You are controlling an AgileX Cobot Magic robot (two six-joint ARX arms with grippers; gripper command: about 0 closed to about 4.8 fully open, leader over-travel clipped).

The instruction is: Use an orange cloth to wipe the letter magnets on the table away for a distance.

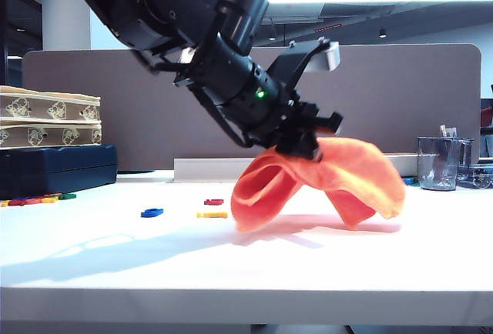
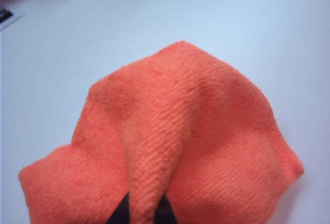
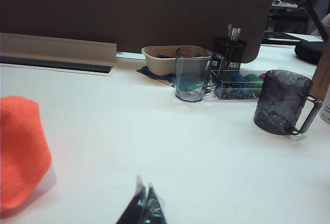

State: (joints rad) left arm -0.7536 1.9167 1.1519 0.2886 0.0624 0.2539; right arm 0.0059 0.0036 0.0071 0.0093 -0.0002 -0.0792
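Left gripper (image 1: 308, 143) above mid-table, pinched tight on a ridge of the cloth (image 1: 323, 176); in the left wrist view, dark fingertips (image 2: 119, 212) seen either side of the gathered fold. Cloth (image 2: 185, 141) hanging in two lobes, lower edges touching or almost touching the table (image 1: 246, 272); which of the two, not clear. Right gripper (image 3: 144, 206) well above bare table, well apart from the work, fingertips pressed together on nothing; edge of cloth (image 3: 20, 152) visible off to one side there.

Magnets: red (image 1: 213, 202) and yellow (image 1: 212, 215) just beside the nearer lobe, blue (image 1: 152, 212) a little further out, on the exterior view's left. More coloured letters (image 1: 35, 200) far left by the dark case (image 1: 54, 168), well apart from the cloth.

Step in hand, judged: cloth grasped, sweep toward the letters not yet begun.

Risks from here:
- Narrow pinch on one ridge only; drag against the table could pull the fold out of the jaws.
- Lobes too light or too high: cloth likely to ride over the flat letters instead of pushing them.
- Arched gap between the lobes: a letter could pass under untouched.
- Sweep too low: fingertips scraping the table.
- Uneven push: letters scattering sideways, blue missed.
- Glass cups (image 3: 192, 74) on the far side safe unless swing goes wide.
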